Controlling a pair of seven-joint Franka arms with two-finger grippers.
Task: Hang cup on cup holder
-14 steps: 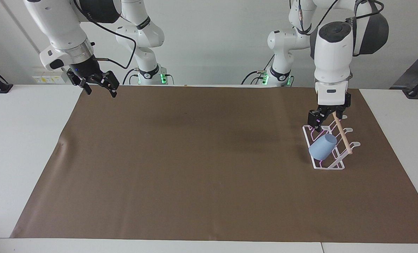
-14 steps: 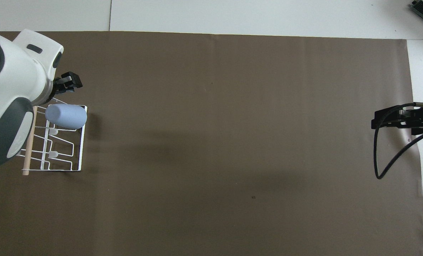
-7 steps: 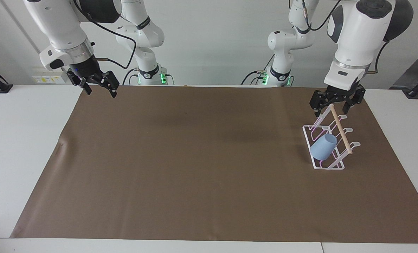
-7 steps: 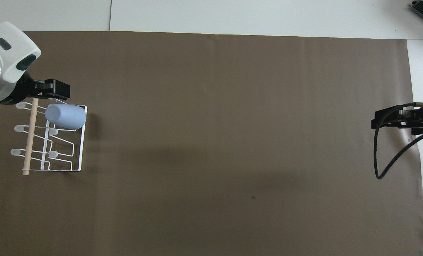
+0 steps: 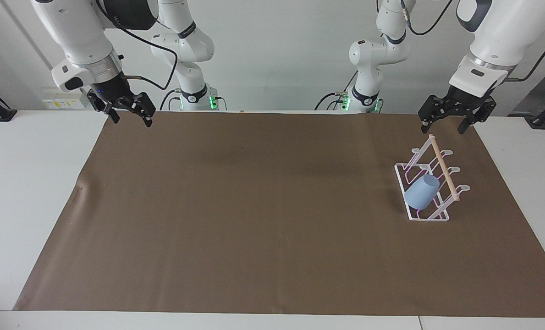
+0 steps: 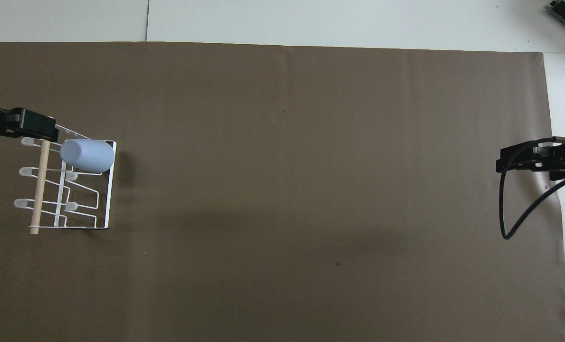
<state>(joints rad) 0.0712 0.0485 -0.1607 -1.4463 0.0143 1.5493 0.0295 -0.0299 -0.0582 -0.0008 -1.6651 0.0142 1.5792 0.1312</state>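
Note:
The light blue cup hangs tilted on a prong of the white wire cup holder, at the rack's end farthest from the robots. It also shows in the overhead view, on the cup holder. My left gripper is open and empty, up in the air over the mat by the rack's end farthest from the robots, apart from the wooden dowel. My right gripper is open and empty, and waits over the mat's corner at the right arm's end.
A brown mat covers most of the white table. The right arm's black cable loops over the mat's edge in the overhead view.
My left gripper has risen and drawn back from the cup holder toward the robots. The cup stays on its prong. The right arm has not moved.

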